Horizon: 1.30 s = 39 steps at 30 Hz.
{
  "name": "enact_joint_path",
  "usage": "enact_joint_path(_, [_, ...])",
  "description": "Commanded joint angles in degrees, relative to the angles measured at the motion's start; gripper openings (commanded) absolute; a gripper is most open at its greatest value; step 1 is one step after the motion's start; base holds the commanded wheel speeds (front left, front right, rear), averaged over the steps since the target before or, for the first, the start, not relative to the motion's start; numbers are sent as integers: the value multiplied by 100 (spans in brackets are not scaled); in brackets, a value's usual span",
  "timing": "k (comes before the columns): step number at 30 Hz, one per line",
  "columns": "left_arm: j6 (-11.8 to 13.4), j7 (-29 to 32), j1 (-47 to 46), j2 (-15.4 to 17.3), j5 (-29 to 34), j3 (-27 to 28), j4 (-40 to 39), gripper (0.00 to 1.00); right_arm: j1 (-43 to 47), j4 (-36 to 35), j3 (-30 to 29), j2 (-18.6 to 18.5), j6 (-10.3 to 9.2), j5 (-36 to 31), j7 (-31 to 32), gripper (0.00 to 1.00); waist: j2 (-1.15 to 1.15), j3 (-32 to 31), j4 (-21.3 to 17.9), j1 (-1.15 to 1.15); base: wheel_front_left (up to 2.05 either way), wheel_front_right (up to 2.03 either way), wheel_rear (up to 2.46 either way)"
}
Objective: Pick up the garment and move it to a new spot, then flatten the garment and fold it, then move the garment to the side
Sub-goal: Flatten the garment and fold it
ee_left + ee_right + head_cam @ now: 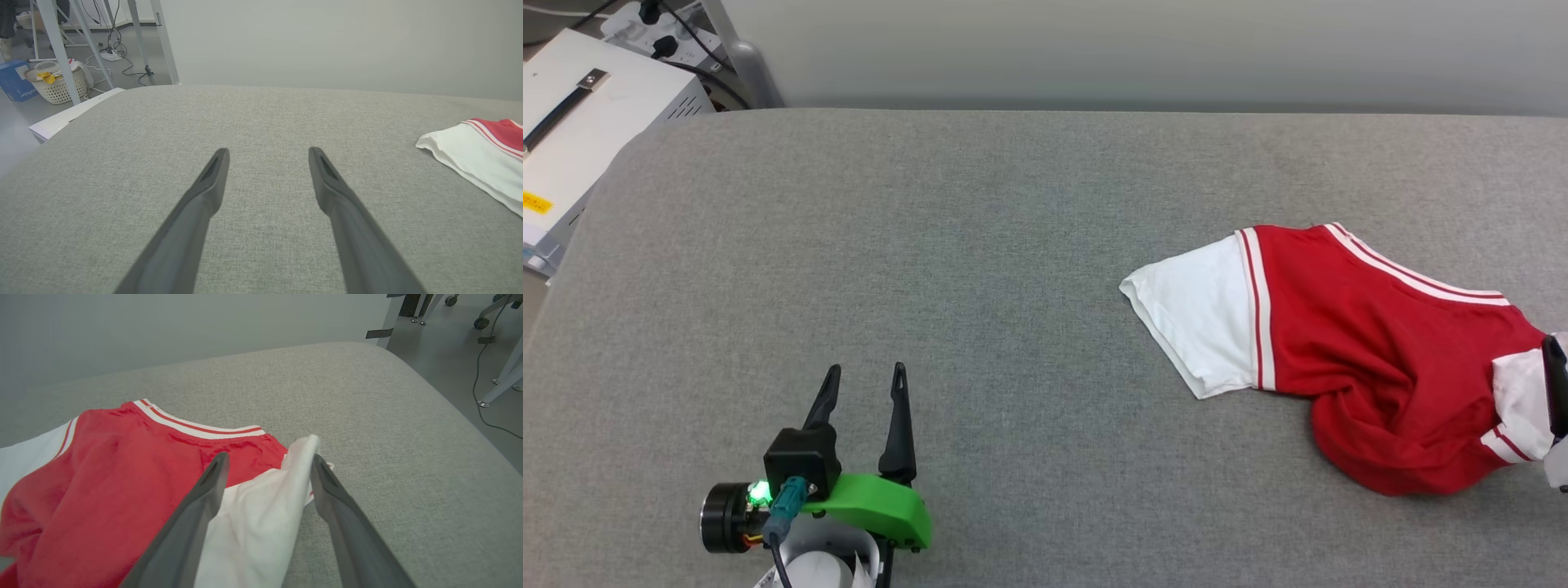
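Grey fabric-covered surface (pixel 980 245), pale wall behind. Garment (pixel 1347 343) lies bunched at its right side, one white sleeve (pixel 1201 310) spread toward centre, red body rumpled. Right tool (pixel 269 457): fingers spread, straddling the other white sleeve (pixel 261 514), not yet pinched. It is likely still on its way to the pick-up grasp. Left tool (pixel 866 371): spread, empty, raised over bare surface, well apart from the garment. It is probably parked clear until flattening needs it.

Wide grey cushion (pixel 980 245) lies open left of the garment (pixel 1372 351).
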Motion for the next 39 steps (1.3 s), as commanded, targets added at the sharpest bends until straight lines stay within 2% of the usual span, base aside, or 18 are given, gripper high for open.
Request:
enact_joint_path(1, [6,-34,77,-25,53,32,-37,100,53,-150,-132,101,-5,-549,-116,100,32,-58,-63,0,0,0,0])
enact_joint_path(6, [-74,-34,6,-1,191,148,-141,100,201,-1102,-861,695,-5,-1554,-330,100,32,-112,-154,0,0,0,0])
enact_joint_path(10, [-149,-34,-146,73,283,220,-207,100,412,-2010,-1177,1255,-5,-2239,-364,100,32,-132,-220,0,0,0,0])
enact_joint_path(16, [-268,-34,-522,240,406,285,-275,100,815,-3058,-1139,2028,-5,-2884,-406,100,32,-152,-322,0,0,0,0])
enact_joint_path(19, [-296,-34,-665,274,443,293,-320,100,920,-3338,-960,2188,-5,-2993,-439,100,32,-150,-350,0,0,0,0])
enact_joint_path(25, [-323,-34,-714,289,472,303,-373,100,482,-3581,-559,2011,-5,-2984,-471,100,32,-163,-347,0,0,0,0])
enact_joint_path(30, [-318,-34,-646,239,451,289,-414,100,-451,-3273,361,1520,-5,-2825,-193,100,32,-117,-192,0,0,0,0])
enact_joint_path(34, [-302,-34,-626,179,426,253,-413,100,-1379,-2727,1564,1056,-5,-2343,765,100,32,-53,12,0,0,0,0])
enact_joint_path(39, [-299,-34,-649,123,394,220,-423,100,-2474,-2021,3608,486,-5,-1104,2719,100,32,64,252,0,0,0,0])
